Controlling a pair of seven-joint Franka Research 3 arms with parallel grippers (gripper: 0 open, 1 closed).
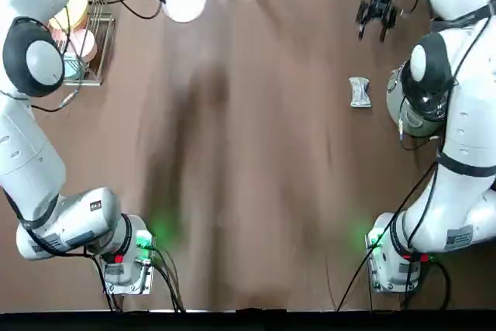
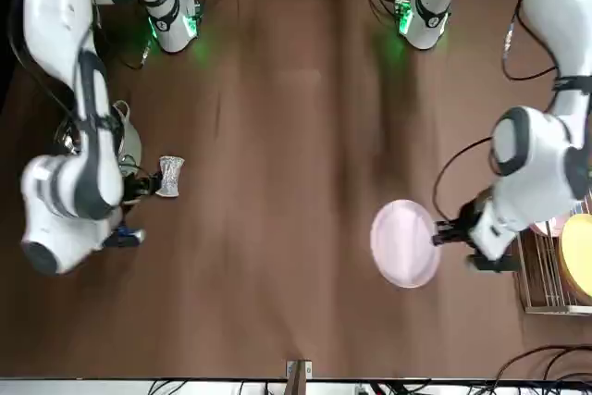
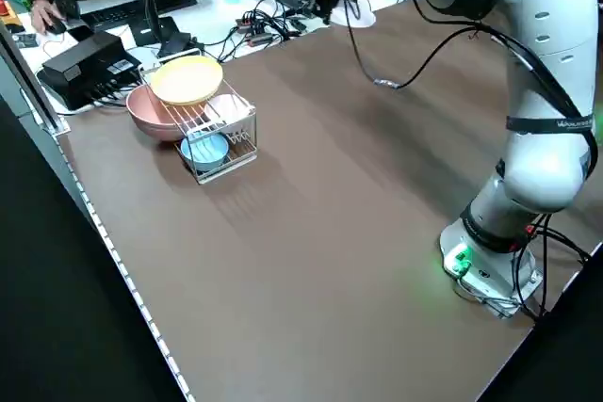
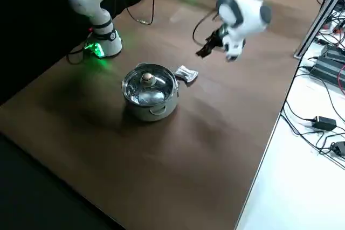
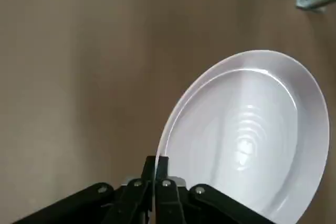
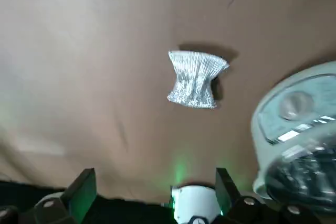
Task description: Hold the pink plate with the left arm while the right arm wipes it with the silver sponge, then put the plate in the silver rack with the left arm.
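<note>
Your left pincer (image 2: 451,231) had its two fingers clenched on the rim of the pink plate (image 2: 405,243), holding it raised above the brown tabletop (image 2: 277,182) near the table's far edge, on the inner side of the silver rack (image 3: 231,129). The left wrist view showed you the rim caught between the fingertips, with the plate's broad face reaching out to one side of them.

Your right pincer (image 1: 377,15) was released, its fingers spread wide apart with nothing between them, and it hung over the tabletop beyond the silver sponge (image 1: 359,92). You had that sponge lying on the tabletop, pinched in at its middle and flared at both ends, just beside the steel pot (image 4: 151,91) with its glass lid (image 4: 149,85).

You had the silver rack standing at the left arm's side of the table, toward the far edge. With it were a yellow plate (image 3: 187,79), a salmon-pink bowl (image 3: 153,114), a light blue bowl (image 3: 205,151) and a whitish-pink dish (image 3: 227,110). Past the table's edge, a person's hand (image 3: 45,16) rested near a keyboard (image 3: 137,10).
</note>
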